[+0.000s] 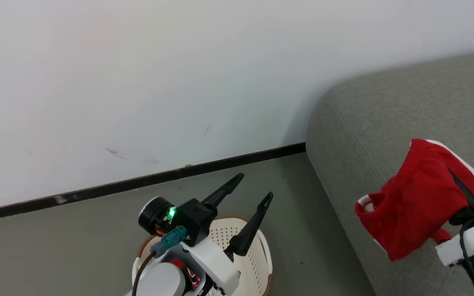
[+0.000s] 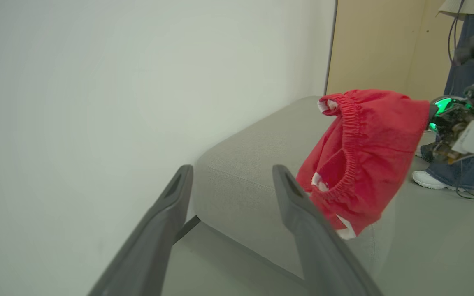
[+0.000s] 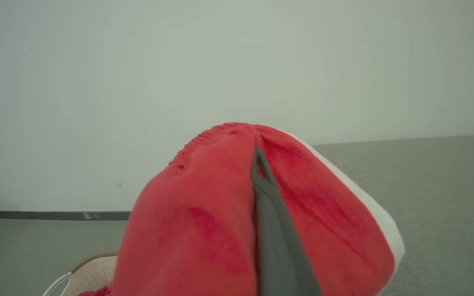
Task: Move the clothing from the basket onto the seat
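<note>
A bright red piece of clothing with white trim (image 1: 416,201) hangs bunched from my right gripper (image 1: 451,172), which is shut on it above the front edge of the grey seat (image 1: 385,115). In the right wrist view the garment (image 3: 204,222) wraps around the closed fingers (image 3: 261,193) of my right gripper (image 3: 257,158), with the seat (image 3: 447,185) behind. My left gripper (image 1: 256,185) stands open and holds nothing, above the cream basket (image 1: 257,255). Its wrist view looks between its fingers (image 2: 233,170) at the seat (image 2: 253,152) and the hanging garment (image 2: 364,152). More red fabric (image 1: 178,264) shows in the basket under my left arm.
A white wall with a black skirting strip (image 1: 138,181) runs behind the basket and meets the seat's rounded corner. Grey floor (image 1: 294,230) lies between basket and seat. A person's legs and a white shoe (image 2: 428,179) stand beyond the seat, by a beige panel.
</note>
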Robot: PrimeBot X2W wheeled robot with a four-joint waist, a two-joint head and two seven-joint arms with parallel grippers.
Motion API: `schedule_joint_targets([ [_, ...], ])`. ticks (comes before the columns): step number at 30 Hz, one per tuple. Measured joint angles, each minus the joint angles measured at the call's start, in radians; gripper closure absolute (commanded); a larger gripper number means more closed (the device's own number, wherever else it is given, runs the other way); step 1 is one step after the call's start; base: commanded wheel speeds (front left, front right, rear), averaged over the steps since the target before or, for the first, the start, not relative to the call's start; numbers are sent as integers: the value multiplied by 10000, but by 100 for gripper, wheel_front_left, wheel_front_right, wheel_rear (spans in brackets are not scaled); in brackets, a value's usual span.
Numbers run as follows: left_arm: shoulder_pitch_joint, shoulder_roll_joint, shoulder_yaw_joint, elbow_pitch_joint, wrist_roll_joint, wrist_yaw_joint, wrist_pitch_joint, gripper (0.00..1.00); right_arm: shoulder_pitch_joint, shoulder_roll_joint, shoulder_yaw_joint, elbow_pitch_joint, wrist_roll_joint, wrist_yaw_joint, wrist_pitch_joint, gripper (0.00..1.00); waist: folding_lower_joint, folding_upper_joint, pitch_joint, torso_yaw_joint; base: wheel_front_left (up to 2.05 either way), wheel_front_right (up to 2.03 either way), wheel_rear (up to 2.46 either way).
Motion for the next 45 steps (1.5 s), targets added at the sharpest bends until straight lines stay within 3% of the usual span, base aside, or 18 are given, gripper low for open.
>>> schedule_joint_targets([
  [9, 27, 10, -132, 75, 163, 2, -270, 0, 439, 88, -188, -378, -58, 2, 0, 100, 0, 0, 68, -764, 0, 0, 0],
  [14, 146, 2, -142, -23, 364, 115, -349, 0, 218, -284, 13, -414, 153, 2, 270, 100, 0, 0, 175, -1134, 0, 0, 0],
  [28, 175, 314, 15, -729, 951, 709, -245, 0, -2563, -926, -792, 203, 1047, 2, 1175, 100, -1, 0, 1004, -1625, 0, 0, 0],
  [45, 117, 428, -675, -1607, 1588, 802, 504, 0, -5584, -1870, -2107, 2025, 1267, 0, 1469, 100, 0, 0, 2634, -1559, 0, 0, 0],
])
